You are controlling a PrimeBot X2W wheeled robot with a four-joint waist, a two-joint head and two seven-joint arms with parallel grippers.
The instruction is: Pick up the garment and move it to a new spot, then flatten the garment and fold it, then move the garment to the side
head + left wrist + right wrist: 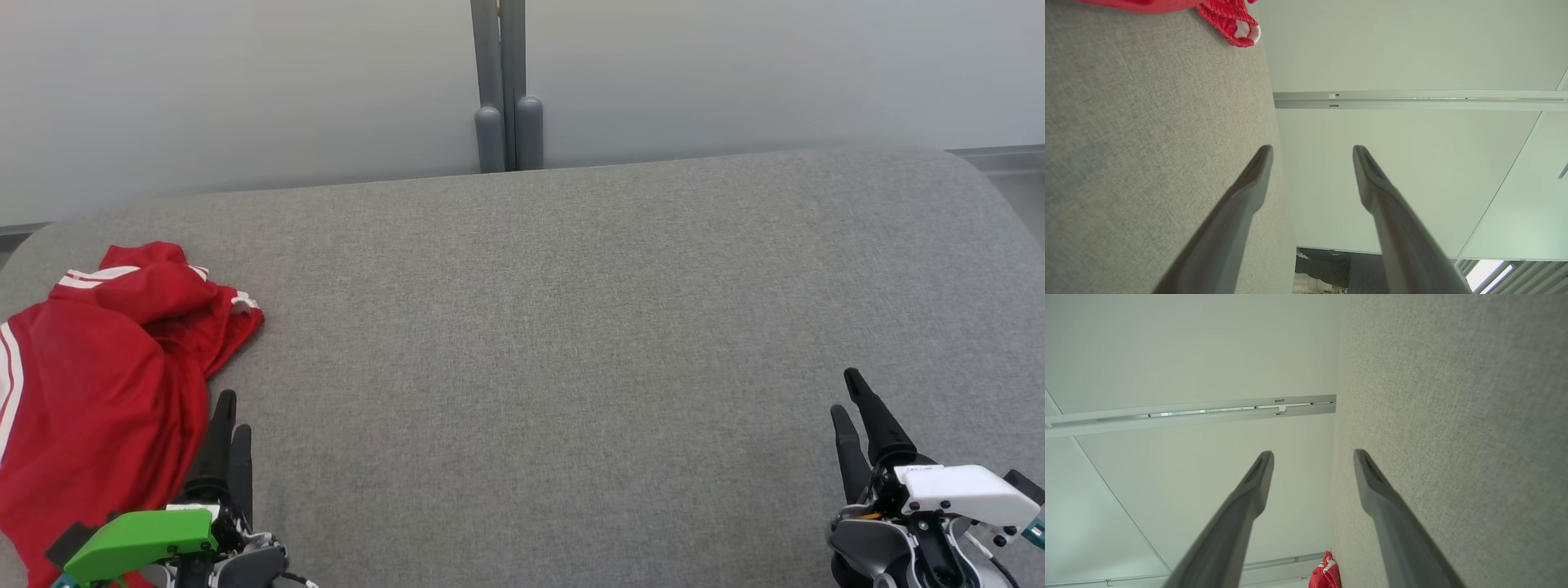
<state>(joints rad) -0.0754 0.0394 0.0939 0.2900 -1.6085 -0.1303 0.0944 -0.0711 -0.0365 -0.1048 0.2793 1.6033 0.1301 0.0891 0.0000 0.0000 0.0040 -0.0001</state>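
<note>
Left gripper [233,412] sits nearest me, jaws spread & empty. Right gripper [847,394] is likewise released, well apart across the grey surface [531,327]. One red garment [98,367], crumpled at the surface's left edge, lies just beside the left gripper, on its left, long axis front-to-back. Left arm's nearer, I reckon. Two grippers, one garment.

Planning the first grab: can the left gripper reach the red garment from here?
Probably yes. The left gripper stands open right beside the red garment, with nothing between them on the grey surface.
</note>
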